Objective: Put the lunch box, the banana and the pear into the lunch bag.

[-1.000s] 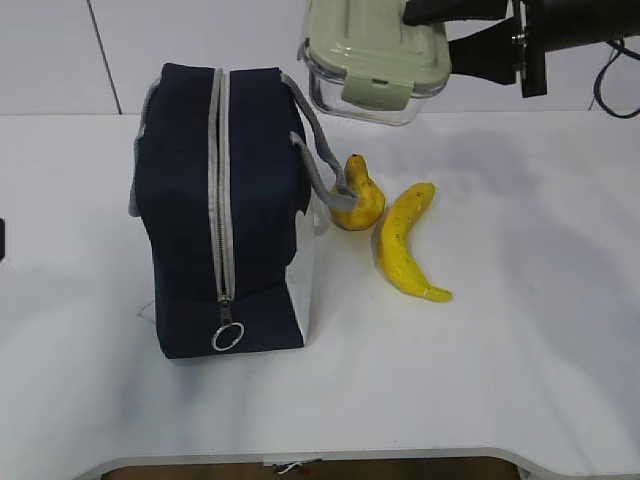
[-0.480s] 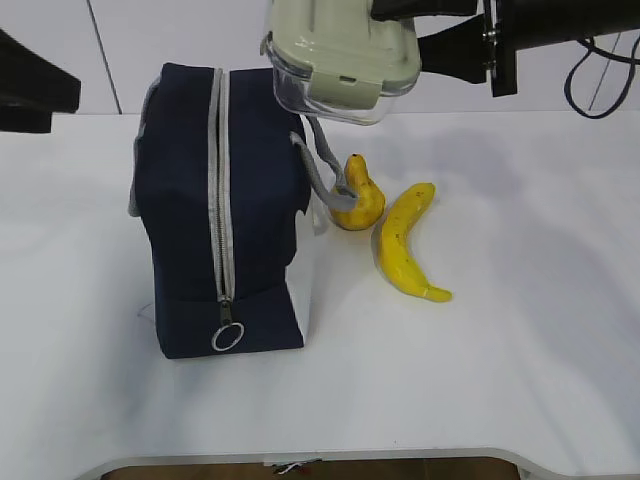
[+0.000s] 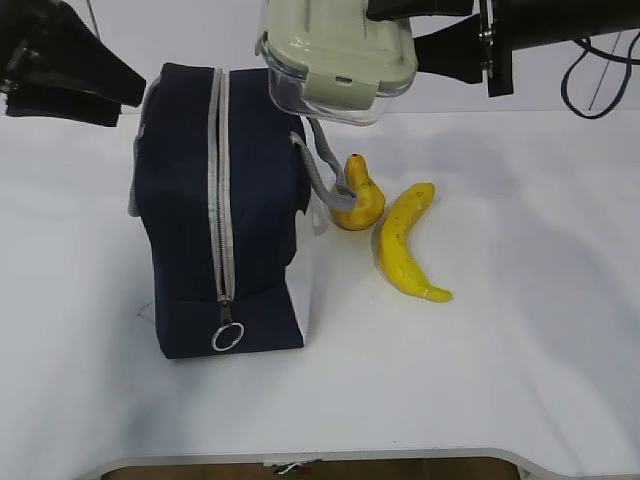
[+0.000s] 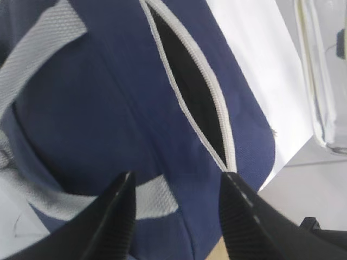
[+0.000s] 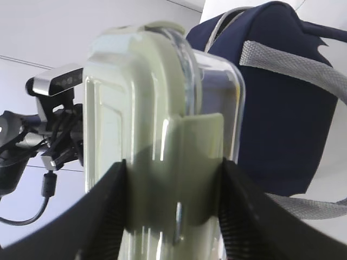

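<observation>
Right tool (image 5: 173,206) clamped on lunch box (image 3: 338,58), held in the air above the far right edge of lunch bag (image 3: 218,210). Left tool (image 4: 176,214) spread, empty, hovering over the bag top. Zipper slot (image 4: 190,86) only narrowly parted: risk of box catching on the opening or handle (image 3: 318,155) and tipping the bag. Pear (image 3: 356,198) and banana (image 3: 405,243) on desk (image 3: 520,300) just beside the bag, likely knocked if bag shifts.

Exterior looks down slantwise; both wrist views sit close, sharing the lunch bag (image 3: 220,200)
</observation>
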